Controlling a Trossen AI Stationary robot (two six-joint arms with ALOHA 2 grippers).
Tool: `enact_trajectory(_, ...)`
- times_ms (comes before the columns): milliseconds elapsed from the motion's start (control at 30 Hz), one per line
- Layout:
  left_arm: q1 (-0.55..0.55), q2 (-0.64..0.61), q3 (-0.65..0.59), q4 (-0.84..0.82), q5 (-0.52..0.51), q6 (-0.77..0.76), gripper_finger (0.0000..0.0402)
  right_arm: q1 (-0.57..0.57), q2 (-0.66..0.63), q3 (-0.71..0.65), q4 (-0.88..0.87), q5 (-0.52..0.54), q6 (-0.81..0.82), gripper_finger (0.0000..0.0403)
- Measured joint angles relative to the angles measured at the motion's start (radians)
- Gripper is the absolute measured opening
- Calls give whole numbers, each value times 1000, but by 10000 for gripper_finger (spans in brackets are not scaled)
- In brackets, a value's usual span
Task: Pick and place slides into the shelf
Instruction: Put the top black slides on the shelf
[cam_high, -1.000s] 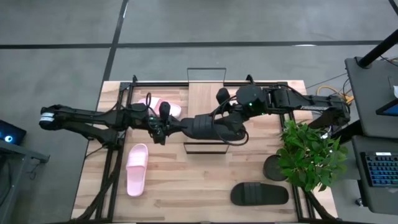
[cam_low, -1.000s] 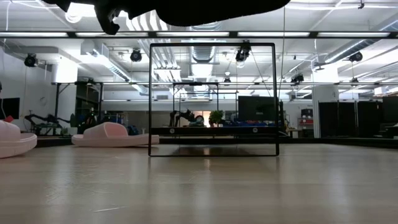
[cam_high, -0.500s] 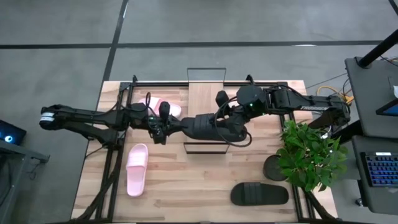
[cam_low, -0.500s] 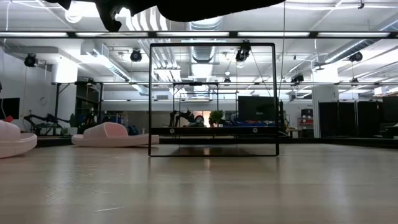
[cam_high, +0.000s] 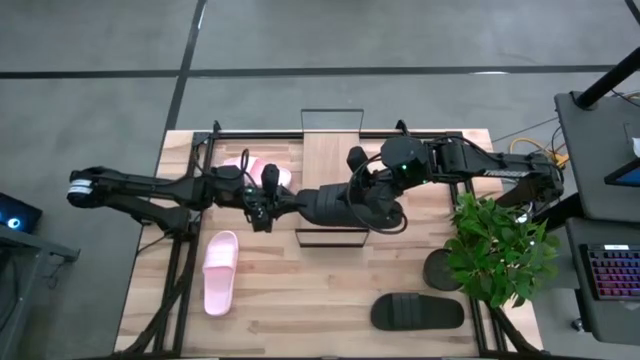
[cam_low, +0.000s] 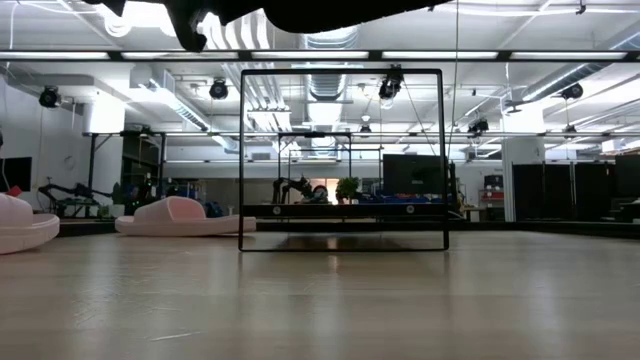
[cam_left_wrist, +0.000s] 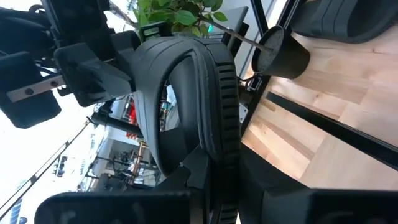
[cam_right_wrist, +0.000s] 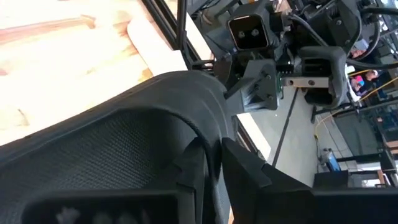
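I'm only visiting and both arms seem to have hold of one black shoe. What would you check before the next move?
1. Left gripper shut on the black slide: ok.
2. Right gripper closed on the slide's other end: ok.
3. Slide lifted off the table, above the shelf: ok.
4. Shelf panel free under the slide: ok.
5. Potted plant away from both arms: ok.

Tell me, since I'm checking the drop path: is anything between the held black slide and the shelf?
Nothing visible. The black slide hangs in the air, gripped by the left hand and right hand, right above the shelf panel. In the low view the frame's opening is bare.
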Motion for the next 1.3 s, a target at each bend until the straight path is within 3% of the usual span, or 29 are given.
enact_trajectory(467, 0, 31, 42, 9, 0, -6, 22, 0, 0, -1, -5, 6, 6, 88)
enact_trajectory(667, 0, 32, 41, 10, 0, -32, 25, 0, 1, -1, -6, 21, -43, 23)
enact_trajectory(967, 1, 13, 42, 22, -32, -254, 103, -9, 0, -18, 33, 59, -96, 11)
enact_trajectory(1100, 1, -39, 41, -37, -89, -402, 120, -33, 1, -28, 68, 66, -119, 10)
enact_trajectory(1300, 1, -173, 34, -186, -75, -723, 129, -64, 3, -67, 96, 81, -181, 10)
